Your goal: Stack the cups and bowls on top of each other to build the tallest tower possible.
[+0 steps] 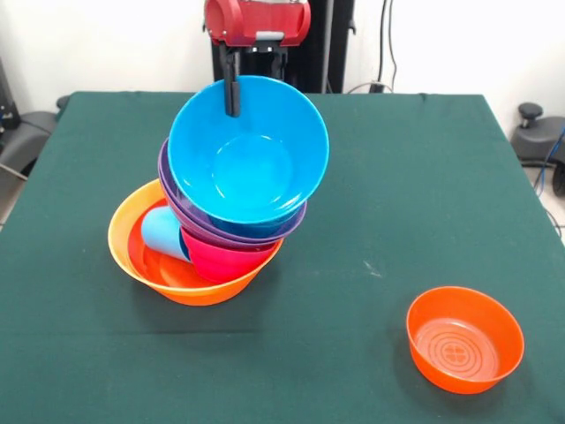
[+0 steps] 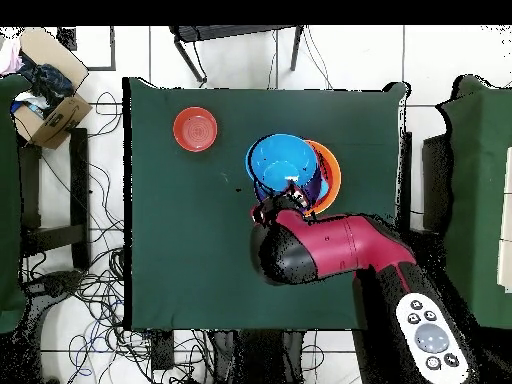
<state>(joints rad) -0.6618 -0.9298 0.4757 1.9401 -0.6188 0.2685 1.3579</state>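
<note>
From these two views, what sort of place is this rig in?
Likely a robotics lab: a green-clothed table on a tiled floor, loose cables around it, a cardboard box beside it, and the red arm over stacked bowls.

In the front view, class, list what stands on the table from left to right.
Orange base bowl of the leaning tower → light blue cup lying inside it → big blue bowl on top, tilted toward the camera → separate red-orange bowl, alone at the right.

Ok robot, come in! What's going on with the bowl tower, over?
Gripper at the blue bowl's far rim, grip unclear. Tower leaning, orange bowl as base, light blue cup inside it. One red-orange bowl off alone, not stacked.
</note>
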